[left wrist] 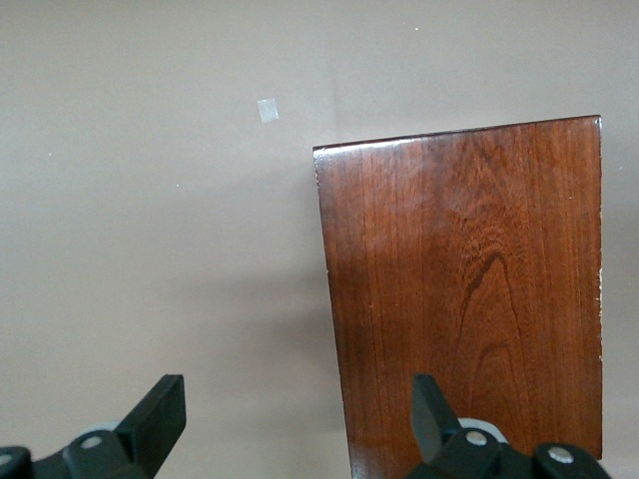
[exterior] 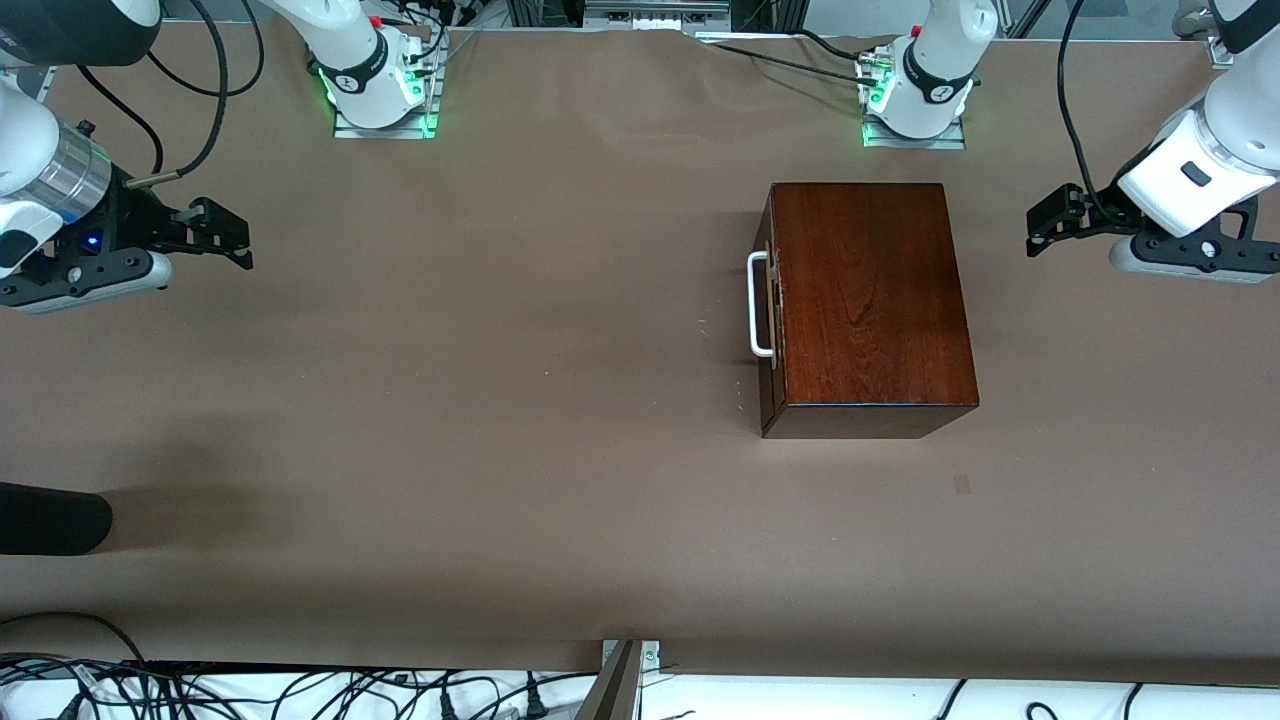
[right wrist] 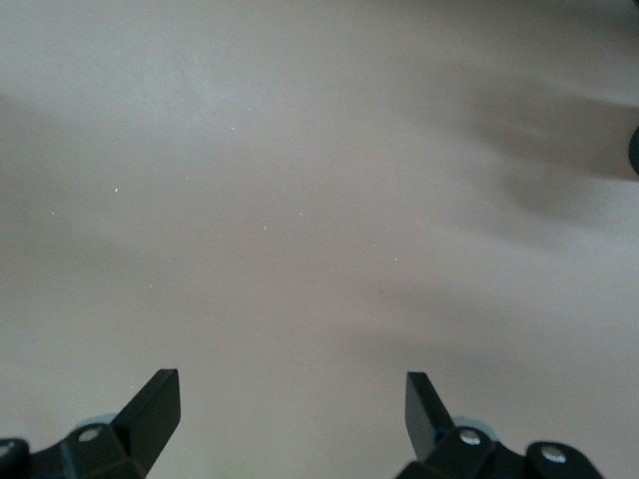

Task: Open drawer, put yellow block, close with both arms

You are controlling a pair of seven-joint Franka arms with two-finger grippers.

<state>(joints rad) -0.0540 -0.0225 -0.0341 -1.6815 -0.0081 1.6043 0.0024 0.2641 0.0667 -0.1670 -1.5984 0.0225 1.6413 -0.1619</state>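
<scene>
The box [exterior: 868, 300] sits on the table [exterior: 450, 400] toward my left arm's end, pretty close to the left arm's base [exterior: 915, 95]. The drawer [exterior: 771, 310] is shut flush into it, front facing my right arm's end, with the white handle [exterior: 758, 304] sticking out of that face. Can't see any yellow block anywhere in the three views, so I can't say where it is.

My left gripper [exterior: 1045, 222] hangs in the air just off the box's closed back, over bare table at my left arm's end, not touching anything. Fingers [left wrist: 160, 414] are spread wide; in the left wrist view one finger lines up over the table and the other over the box top [left wrist: 469, 299].

My right gripper [exterior: 225, 235] is well apart from the box, up over bare table at the right arm's end. Fingers [right wrist: 155, 404] spread wide too, nothing between them, just brown table under it.

No readable writing or labels on the box.

Other stuff: a small pale square patch [left wrist: 268, 110] on the table near the box's corner nearest the front camera, a dark rounded thing [exterior: 50, 518] poking in at the right arm's end, and cables [exterior: 300, 690] along the table's near edge. Nothing sits in front of the drawer.
</scene>
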